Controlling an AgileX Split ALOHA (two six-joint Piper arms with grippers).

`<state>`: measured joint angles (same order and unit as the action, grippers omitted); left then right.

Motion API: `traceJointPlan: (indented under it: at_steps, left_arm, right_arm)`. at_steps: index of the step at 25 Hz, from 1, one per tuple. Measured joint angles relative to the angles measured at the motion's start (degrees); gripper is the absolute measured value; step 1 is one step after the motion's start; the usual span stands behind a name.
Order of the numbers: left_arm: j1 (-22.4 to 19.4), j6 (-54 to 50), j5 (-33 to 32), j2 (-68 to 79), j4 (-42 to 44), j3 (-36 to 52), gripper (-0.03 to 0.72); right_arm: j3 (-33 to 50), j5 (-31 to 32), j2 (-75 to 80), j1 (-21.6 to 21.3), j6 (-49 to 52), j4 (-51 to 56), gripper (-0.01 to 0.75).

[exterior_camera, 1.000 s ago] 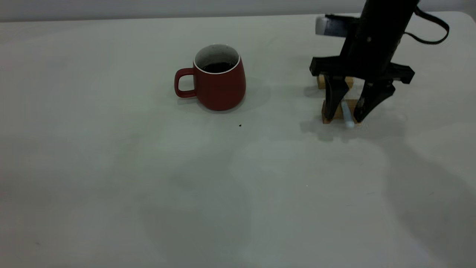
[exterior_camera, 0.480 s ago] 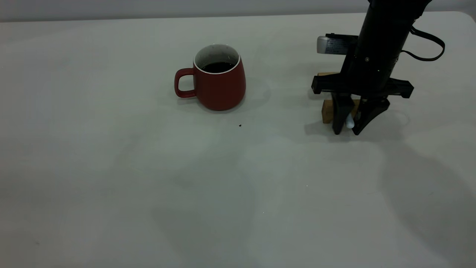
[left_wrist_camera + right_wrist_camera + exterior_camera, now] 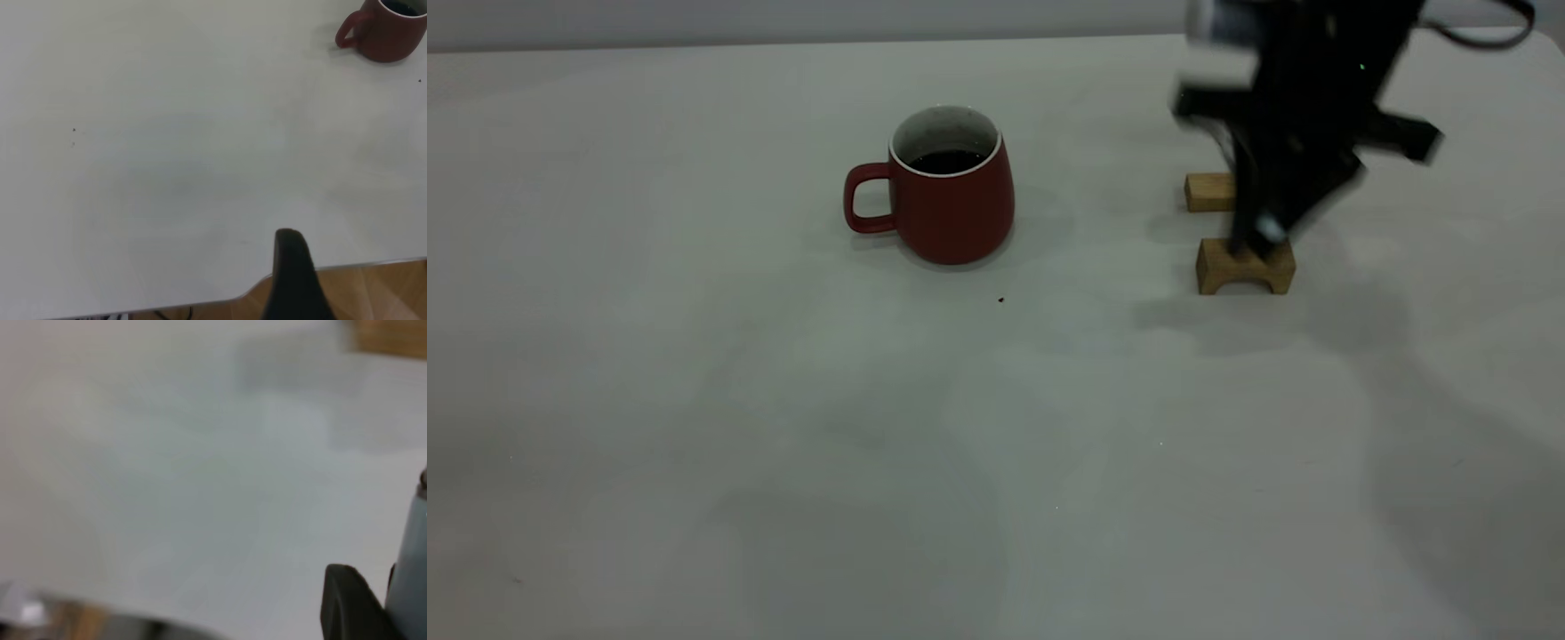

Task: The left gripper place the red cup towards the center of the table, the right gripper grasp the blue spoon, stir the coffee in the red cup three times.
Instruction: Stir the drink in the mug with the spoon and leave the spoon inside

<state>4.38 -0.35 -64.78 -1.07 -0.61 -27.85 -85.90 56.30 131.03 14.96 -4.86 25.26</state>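
Note:
The red cup [image 3: 951,209] stands upright near the middle of the table [image 3: 694,400], handle to the left, with dark coffee [image 3: 947,161] inside. It also shows far off in the left wrist view, as the cup [image 3: 390,33]. My right gripper [image 3: 1261,222] hangs blurred above the wooden rests at the right, shut on the blue spoon [image 3: 1271,234], whose pale end pokes out below. In the right wrist view the spoon's light-blue handle [image 3: 408,560] lies against a dark finger [image 3: 347,603]. My left gripper [image 3: 293,273] stays back over the table's near edge, far from the cup.
Two small wooden rests stand at the right: an arched one [image 3: 1245,267] in front and a block [image 3: 1209,191] behind it. A tiny dark speck [image 3: 1000,300] lies in front of the cup. The table's edge [image 3: 347,267] runs close by the left gripper.
The right gripper came down over the wooden rests, shut on the spoon, and has now risen with it, leaving the front rest bare. The cup has not moved.

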Motion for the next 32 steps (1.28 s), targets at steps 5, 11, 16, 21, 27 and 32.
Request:
traceJointPlan:
  at_steps: [5, 11, 16, 21, 27, 32]
  left_arm:
    - [0.0, 0.0, 0.0, 0.0, 0.0, 0.0, 0.554]
    - [0.0, 0.0, 0.0, 0.0, 0.0, 0.0, 0.554]
    - [0.0, 0.0, 0.0, 0.0, 0.0, 0.0, 0.554]
    - [0.0, 0.0, 0.0, 0.0, 0.0, 0.0, 0.554]
    - [0.0, 0.0, 0.0, 0.0, 0.0, 0.0, 0.554]
    - [0.0, 0.0, 0.0, 0.0, 0.0, 0.0, 0.554]
  right_arm:
    - [0.0, -0.1, -0.4, 1.9, -10.3, 28.0, 0.13]
    - [0.1, 1.5, 1.8, 4.1, -15.4, 52.5, 0.13]
    - [0.1, 3.0, 2.0, 4.5, -18.2, 66.0, 0.13]
    - [0.1, 3.0, 2.0, 4.5, -10.3, 74.1, 0.13]
    - [0.1, 0.8, 2.1, 6.9, 14.5, 75.2, 0.13]
    - [-5.7, 0.9, 6.6, 7.9, 31.1, 75.2, 0.13]
